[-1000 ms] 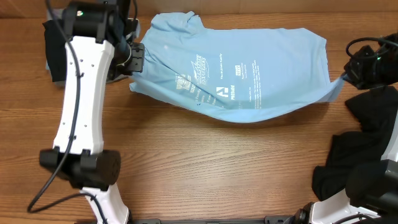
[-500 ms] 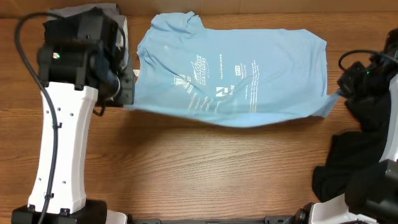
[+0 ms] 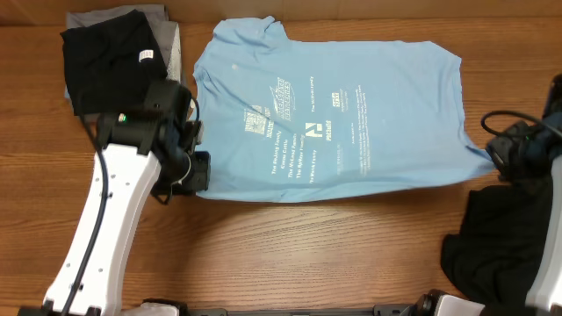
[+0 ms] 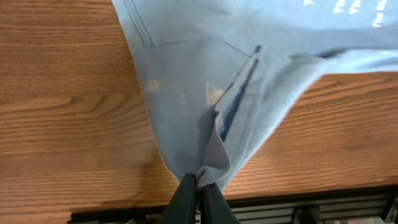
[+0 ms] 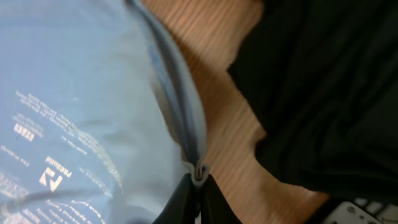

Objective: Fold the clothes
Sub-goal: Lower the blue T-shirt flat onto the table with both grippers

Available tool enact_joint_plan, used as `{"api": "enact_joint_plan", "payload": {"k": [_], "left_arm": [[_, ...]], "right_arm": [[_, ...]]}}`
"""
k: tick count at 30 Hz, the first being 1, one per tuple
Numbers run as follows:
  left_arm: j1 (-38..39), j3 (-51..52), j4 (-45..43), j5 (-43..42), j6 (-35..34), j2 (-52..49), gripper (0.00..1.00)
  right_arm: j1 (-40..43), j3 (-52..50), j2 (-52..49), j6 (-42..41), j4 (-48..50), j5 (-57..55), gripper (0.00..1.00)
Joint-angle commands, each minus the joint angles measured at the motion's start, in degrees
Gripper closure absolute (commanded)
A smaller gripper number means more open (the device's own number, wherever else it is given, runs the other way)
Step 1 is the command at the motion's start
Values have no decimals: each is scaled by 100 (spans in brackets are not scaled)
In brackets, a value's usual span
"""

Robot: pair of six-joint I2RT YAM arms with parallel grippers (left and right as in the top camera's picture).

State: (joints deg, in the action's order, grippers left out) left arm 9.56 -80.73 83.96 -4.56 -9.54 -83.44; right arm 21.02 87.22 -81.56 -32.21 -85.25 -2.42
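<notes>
The light-blue T-shirt (image 3: 325, 105) lies spread on the wooden table, its white print facing up. My left gripper (image 3: 204, 175) is shut on the shirt's near left corner, where the cloth bunches between the fingertips in the left wrist view (image 4: 200, 180). My right gripper (image 3: 493, 160) is shut on the near right corner, and a folded hem (image 5: 198, 171) is pinched between its jaws. From each grip the shirt (image 4: 205, 106) (image 5: 81, 93) slopes down to the table.
A black garment (image 3: 105, 66) lies on a grey one (image 3: 169, 39) at the back left. A pile of black clothes (image 3: 500, 228) (image 5: 323, 93) sits at the right, close to the right arm. The table's front edge (image 4: 124, 208) is well clear of the left gripper.
Both grippers have drawn the shirt's near edge toward the front of the table. The shirt now lies flatter and wider, and more of its print shows.
</notes>
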Motion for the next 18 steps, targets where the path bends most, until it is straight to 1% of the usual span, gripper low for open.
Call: {"api": "enact_joint_plan", "payload": {"k": [1,7,13,18], "left_arm": [[22,214,-87,-103,-234,446,96],[22,223,-2,-83,-234,721,96],[22,243,503,-87,-232,857,96],[24,328,750,-151,-284,970,96]], "right_arm": [[33,-33,254,-332,-87,-516,96],[22,-474,275,-229,9,-516,96],[22,-1228,269,-236,673,-520,96],[22,-1290,269,-367,752,-507,96]]}}
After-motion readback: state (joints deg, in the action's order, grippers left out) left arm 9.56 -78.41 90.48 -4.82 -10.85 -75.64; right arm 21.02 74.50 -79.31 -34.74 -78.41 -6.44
